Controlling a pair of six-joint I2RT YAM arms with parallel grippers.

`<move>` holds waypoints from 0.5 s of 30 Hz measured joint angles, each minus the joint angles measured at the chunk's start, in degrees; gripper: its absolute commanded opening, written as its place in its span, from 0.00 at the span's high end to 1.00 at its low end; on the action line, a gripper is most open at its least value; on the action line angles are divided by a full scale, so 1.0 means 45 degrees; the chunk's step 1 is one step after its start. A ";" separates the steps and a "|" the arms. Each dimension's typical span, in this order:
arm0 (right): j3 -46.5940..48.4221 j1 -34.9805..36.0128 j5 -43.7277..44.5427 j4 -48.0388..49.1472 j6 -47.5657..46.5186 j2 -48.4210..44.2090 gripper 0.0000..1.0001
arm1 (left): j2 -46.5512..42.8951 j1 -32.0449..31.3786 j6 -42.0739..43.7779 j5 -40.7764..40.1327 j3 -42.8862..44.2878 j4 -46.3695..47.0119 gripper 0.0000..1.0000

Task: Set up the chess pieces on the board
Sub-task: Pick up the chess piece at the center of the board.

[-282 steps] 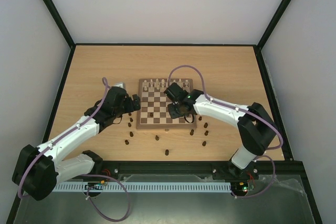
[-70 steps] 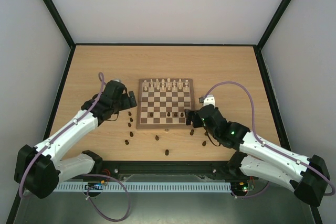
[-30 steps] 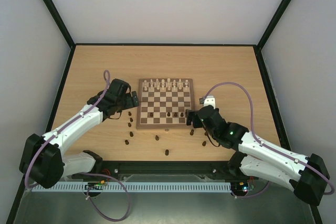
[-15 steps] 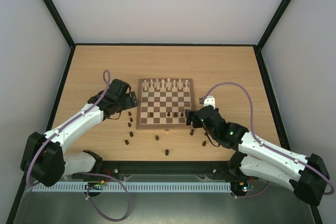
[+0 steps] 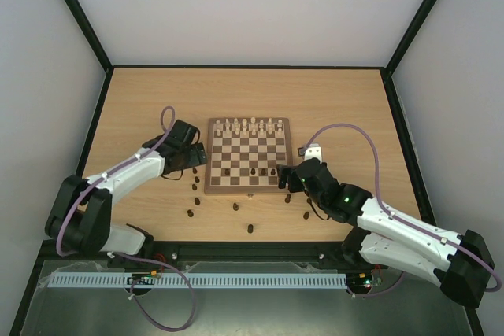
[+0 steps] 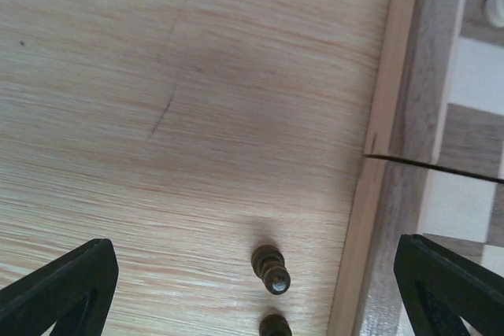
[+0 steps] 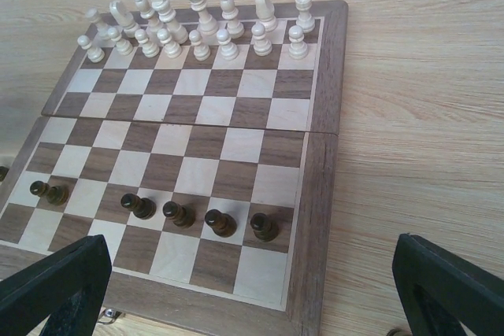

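The board [image 5: 248, 155] lies mid-table, with cream chess pieces [image 5: 248, 125] filling its two far rows. Several dark pawns [image 7: 179, 213] stand in one row near its front edge. My left gripper [image 5: 197, 158] hovers open just off the board's left edge. In the left wrist view a loose dark piece [image 6: 270, 269] stands on the table between its spread fingers [image 6: 63, 289], and another [image 6: 274, 326] shows at the bottom edge. My right gripper [image 5: 285, 175] is open at the board's front right corner, nothing between its fingers [image 7: 449, 281].
More dark pieces stand loose on the table: left of the board [image 5: 194, 186], in front of it [image 5: 235, 207] and at the right front [image 5: 306, 215]. Black frame posts and pale walls enclose the table. The board's border [image 6: 402, 155] runs along the right of the left wrist view.
The left arm has swung, its elbow dropping toward the table, while its gripper edged a little nearer the board's left side. The right arm has stayed still.
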 measured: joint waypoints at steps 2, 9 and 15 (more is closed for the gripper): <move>-0.0005 0.0000 -0.0029 0.0010 0.0000 0.0039 0.01 | 0.0257 0.0000 0.0019 0.0092 -0.0126 0.0185 0.05; -0.0010 0.0000 -0.0107 0.0058 -0.0005 0.0267 0.01 | 0.0738 0.0049 0.0146 0.0364 -0.0359 0.0661 0.26; -0.0010 0.0000 -0.0233 0.0121 -0.0010 0.0549 0.01 | 0.0976 0.0049 0.0306 0.0602 -0.0495 0.0996 0.43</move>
